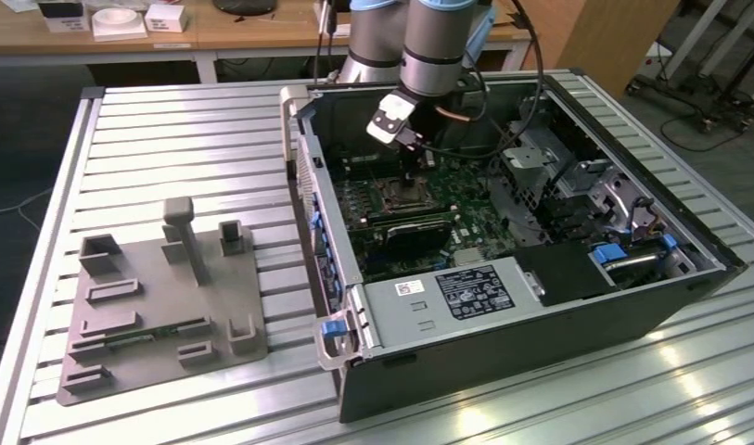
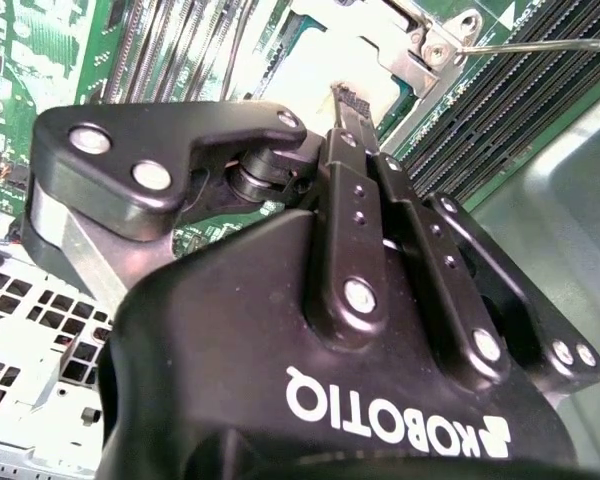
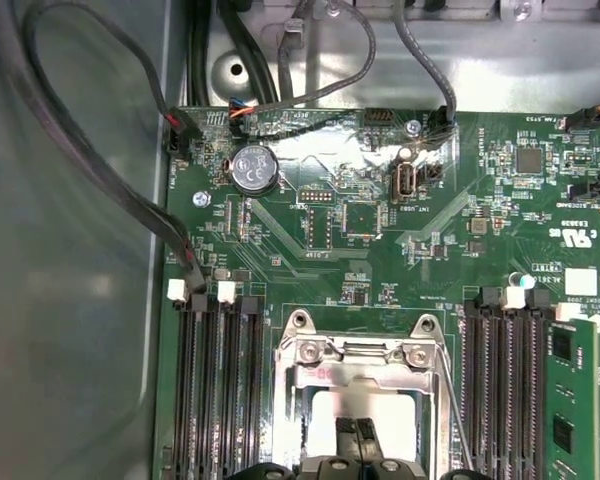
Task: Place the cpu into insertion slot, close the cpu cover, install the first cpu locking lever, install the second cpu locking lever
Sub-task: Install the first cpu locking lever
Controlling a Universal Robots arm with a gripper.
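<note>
One arm, exterior view: gripper (image 1: 410,176) hung inside the open computer case (image 1: 513,357), directly over the insertion slot (image 1: 405,197). Second wrist view: fingers (image 2: 355,200) were pressed together, tips at the cpu (image 2: 355,50) seated inside the cpu cover (image 2: 425,55). First wrist view: cpu cover lay flat on the insertion slot, fingers meeting over the silvery cpu.

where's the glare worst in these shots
exterior view: light streaks glare off the slatted table near the computer case; second wrist view: the cpu washes out white; first wrist view: a bright patch on the motherboard beside the coin cell.
</note>
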